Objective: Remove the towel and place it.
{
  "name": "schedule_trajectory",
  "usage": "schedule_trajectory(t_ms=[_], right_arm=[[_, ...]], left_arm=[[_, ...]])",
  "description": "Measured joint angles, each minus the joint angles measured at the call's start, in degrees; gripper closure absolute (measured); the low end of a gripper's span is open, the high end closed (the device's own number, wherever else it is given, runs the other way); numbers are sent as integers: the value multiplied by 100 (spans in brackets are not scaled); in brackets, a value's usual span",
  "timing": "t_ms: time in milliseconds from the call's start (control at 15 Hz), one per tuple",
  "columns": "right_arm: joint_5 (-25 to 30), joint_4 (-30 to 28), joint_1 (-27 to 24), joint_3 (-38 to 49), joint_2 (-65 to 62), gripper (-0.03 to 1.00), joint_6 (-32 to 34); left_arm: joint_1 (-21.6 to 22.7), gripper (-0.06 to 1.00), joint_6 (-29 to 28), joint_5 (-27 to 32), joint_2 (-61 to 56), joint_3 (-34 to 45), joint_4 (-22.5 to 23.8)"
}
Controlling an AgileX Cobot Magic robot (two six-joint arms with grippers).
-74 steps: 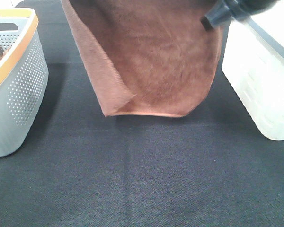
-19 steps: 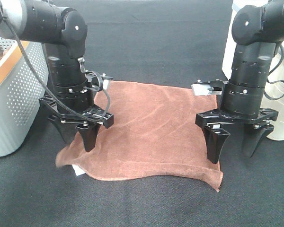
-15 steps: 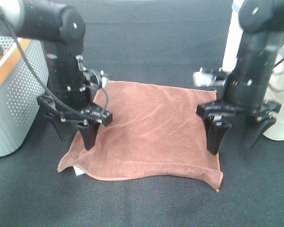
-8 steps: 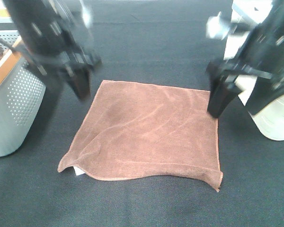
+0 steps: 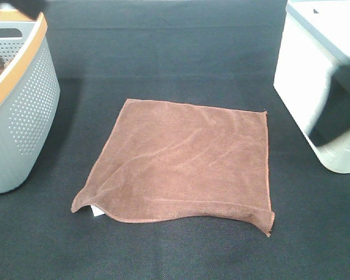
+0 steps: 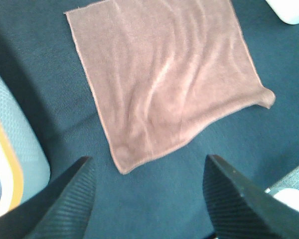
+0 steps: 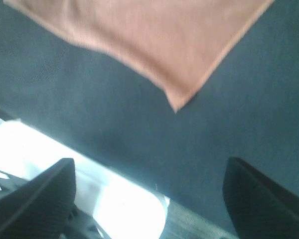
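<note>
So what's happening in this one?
Nothing holds the towel: it lies spread nearly flat on the black table, between the grey basket and the white bin. Both end effectors, left and right, are open and well above it. Placing looks done, though one near corner is a little rumpled.

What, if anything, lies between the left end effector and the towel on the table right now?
Nothing visible does. In the left wrist view the open left end effector looks slantwise down at the towel, with only bare dark table between them. The grey basket stands off to one side.
</note>
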Motion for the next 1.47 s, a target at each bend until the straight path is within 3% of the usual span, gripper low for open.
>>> schedule_trajectory(t_ms=[267, 467, 533, 800, 1000, 1133, 1467], right_arm=[[-132, -223, 0, 1432, -1421, 20, 0], [-304, -802, 0, 2647, -3054, 20, 0], [-304, -802, 0, 2647, -3054, 20, 0], [-395, -871, 0, 2739, -4670, 20, 0], [-510, -957, 0, 2807, -5455, 20, 0], [-779, -1089, 0, 2934, -5701, 20, 0], [-842, -1261, 0, 2951, -5701, 20, 160]], left_arm=[[0, 34, -17, 0, -1358, 2011, 29], [0, 34, -17, 6, -3128, 3833, 57], [0, 34, -17, 6, -3128, 3833, 57], [0, 34, 264, 29, -5254, 4968, 189], [0, 34, 413, -241, -6257, 5317, 258], [0, 34, 527, -384, -6560, 5317, 269], [0, 34, 630, -808, -6578, 5512, 281]])
